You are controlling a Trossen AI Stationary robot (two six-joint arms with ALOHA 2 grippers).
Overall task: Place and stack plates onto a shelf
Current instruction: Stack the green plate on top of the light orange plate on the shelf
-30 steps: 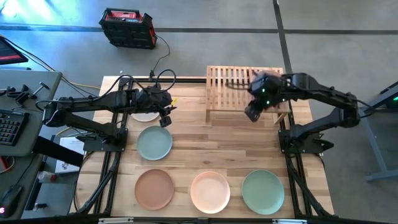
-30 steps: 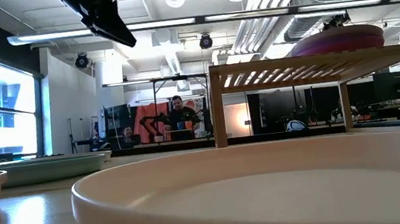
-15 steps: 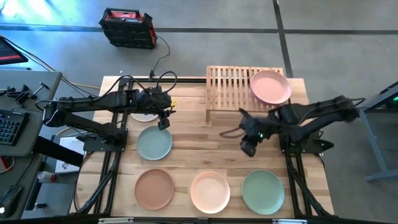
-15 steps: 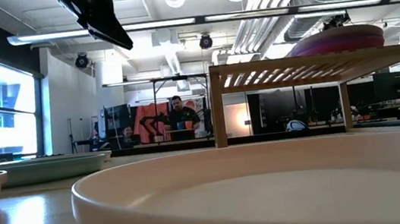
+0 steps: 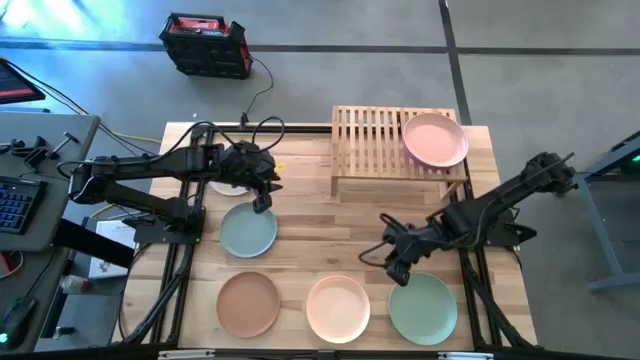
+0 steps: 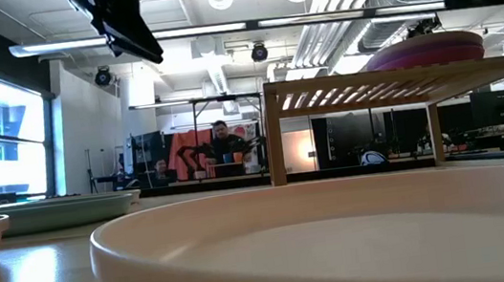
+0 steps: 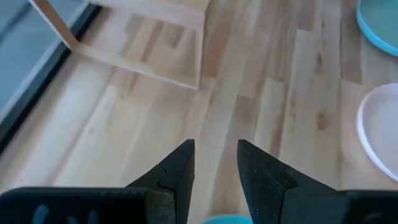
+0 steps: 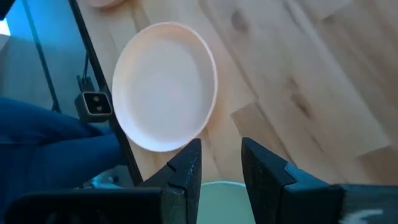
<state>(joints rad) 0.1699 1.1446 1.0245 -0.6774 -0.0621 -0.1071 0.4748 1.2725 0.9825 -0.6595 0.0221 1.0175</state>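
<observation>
Where slatted, round plate (image 5: 435, 140) (matte)

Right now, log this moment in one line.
left gripper: open, over sage plate | right gripper: open, over green plate | shelf: pink plate

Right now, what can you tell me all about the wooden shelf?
The shelf is a low rack of light wooden slats with gaps between them, standing on plain legs at the far side of the table. A stack of plates, pink on top, sits on its right end; the left end is bare. From the low view you can see right under it. Neither gripper touches it.
</observation>
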